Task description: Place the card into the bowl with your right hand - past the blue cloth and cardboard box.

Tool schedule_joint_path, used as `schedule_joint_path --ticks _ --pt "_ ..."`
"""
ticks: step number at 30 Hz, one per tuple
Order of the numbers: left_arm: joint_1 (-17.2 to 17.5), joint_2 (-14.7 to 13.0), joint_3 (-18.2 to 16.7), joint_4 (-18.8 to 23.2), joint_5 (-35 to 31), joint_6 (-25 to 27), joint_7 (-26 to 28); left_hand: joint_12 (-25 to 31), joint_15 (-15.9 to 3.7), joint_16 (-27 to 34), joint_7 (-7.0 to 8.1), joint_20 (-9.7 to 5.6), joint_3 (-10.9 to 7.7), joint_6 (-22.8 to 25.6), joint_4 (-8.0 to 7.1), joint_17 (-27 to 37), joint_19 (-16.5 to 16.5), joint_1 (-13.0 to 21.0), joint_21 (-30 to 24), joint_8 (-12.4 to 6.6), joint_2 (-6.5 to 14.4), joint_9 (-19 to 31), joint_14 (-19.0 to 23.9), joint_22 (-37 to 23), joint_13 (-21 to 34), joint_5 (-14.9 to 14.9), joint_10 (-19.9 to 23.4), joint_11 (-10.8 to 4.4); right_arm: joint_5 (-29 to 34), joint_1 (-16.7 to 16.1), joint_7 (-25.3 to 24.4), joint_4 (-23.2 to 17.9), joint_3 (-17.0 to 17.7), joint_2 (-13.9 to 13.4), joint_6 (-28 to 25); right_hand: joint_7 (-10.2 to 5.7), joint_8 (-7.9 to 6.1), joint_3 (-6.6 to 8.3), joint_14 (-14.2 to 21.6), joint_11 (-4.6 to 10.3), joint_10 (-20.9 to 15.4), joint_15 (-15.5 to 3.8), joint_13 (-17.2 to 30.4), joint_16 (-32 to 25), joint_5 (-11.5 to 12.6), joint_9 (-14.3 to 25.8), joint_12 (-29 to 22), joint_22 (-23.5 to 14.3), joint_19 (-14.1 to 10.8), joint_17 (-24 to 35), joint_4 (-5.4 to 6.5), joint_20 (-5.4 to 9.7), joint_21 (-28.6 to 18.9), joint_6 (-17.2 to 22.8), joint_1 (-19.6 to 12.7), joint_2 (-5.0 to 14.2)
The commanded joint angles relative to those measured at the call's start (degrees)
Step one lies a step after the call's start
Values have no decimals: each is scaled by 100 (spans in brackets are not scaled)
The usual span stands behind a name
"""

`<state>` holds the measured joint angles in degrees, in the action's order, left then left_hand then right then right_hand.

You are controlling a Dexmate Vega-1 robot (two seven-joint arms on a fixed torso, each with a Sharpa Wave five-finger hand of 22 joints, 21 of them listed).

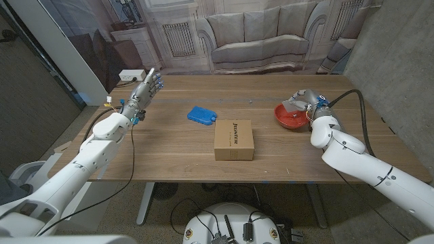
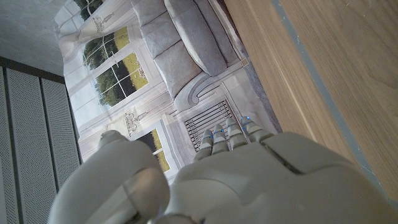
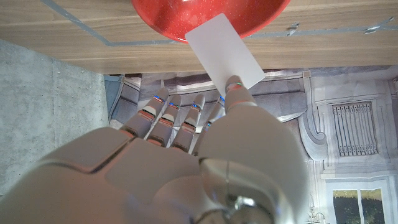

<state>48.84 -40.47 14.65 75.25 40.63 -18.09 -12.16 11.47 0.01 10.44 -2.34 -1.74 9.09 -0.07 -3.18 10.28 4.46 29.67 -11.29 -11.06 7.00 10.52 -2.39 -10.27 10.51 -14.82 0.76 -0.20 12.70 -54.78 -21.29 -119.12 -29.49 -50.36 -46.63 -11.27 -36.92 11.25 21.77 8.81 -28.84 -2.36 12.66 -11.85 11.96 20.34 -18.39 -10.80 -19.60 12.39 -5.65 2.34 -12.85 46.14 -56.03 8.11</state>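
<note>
Room: a printed backdrop of a sofa and panelled walls hangs behind the wooden surface point(image 1: 169, 159), with a bare concrete wall at 3 o'clock.
Blue cloth: the cloth point(image 1: 201, 115) lies folded small near the middle of the surface, at about 10 o'clock from the box and apart from it; it reads as one of the two landmarks the card must pass, not something to be handled.
Cardboard box: the box point(image 1: 234, 139) sits closed and flat at the centre, toward the near edge, the second landmark.
Bowl: the red bowl point(image 1: 290, 116) stands at 3 o'clock from the cloth, well clear of both landmarks, and is the goal.
Card: the white card point(image 3: 225, 50) is pinched at one corner, its free end reaching over the bowl's rim, so it seems set to drop inside once let go.
Right hand: the right hand point(image 1: 306, 102) is at the bowl, gripping the card between thumb and finger, the other fingers loosely extended.
Left hand: the left hand point(image 1: 144, 89) is raised at 10 o'clock over the far corner, fingers straight and together, holding nothing, kept out of the way.
Stage: judged near the release.
</note>
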Motion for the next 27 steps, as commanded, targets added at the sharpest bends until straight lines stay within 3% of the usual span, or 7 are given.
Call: schedule_joint_path --ticks 1,27 --pt "-49 28 41 -24 -26 22 0 8 -12 28 -6 -217 42 -13 3 22 58 50 -3 -15 1 21 -64 -9 32 7 10 -5 -153 46 -49 154 -41 -1 32 -15 -18 36 61 2 -18 -581 27 -33 -4 19 32 -13 -28 31 5 388 30 7 -12 32" --pt "-304 63 113 -188 -90 75 -60 8 -17 32 -4 -207 50 -10 1 22 76 60 -3 -18 10 21 -59 -10 32 13 4 -14 -490 177 -202 608 -129 209 153 -20 -41 60 61 -17 -25 -558 35 -29 -27 34 34 -16 -28 51 24 381 33 -15 2 70"
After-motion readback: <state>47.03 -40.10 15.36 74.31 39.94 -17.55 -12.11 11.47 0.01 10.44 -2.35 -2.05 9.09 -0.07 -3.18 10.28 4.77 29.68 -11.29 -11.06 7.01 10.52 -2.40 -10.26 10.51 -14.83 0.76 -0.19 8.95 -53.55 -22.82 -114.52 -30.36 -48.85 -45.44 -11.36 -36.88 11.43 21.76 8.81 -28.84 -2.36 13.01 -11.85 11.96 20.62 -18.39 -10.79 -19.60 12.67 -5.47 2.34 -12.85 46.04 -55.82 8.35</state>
